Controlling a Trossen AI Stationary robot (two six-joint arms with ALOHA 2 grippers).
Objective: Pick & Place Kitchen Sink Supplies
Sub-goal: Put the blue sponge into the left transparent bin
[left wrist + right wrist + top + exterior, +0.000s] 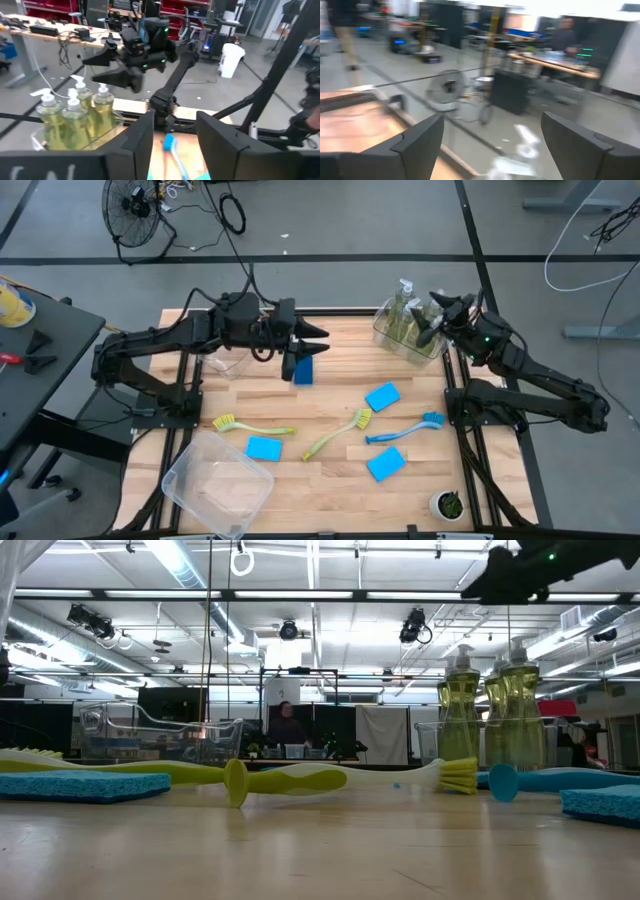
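My left gripper (322,340) (173,145) is open and held level above the table's far middle, pointing toward the right arm. A dark blue sponge (303,369) shows just to its near side; the fingers do not touch it. My right gripper (431,320) (492,145) (510,575) is open above a clear bin (385,335) holding several soap bottles (405,315) (75,117) (460,720). Three more blue sponges (383,396) (264,448) (386,465) lie flat on the wood. Two yellow-green brushes (250,426) (340,433) and a blue brush (405,430) (171,145) also lie flat there.
A large clear bin (215,485) sits at the near left corner. A smaller clear bin (228,363) lies under the left arm. A white pot with a plant (447,505) stands at the near right corner. A person (288,725) stands in the room far behind the table.
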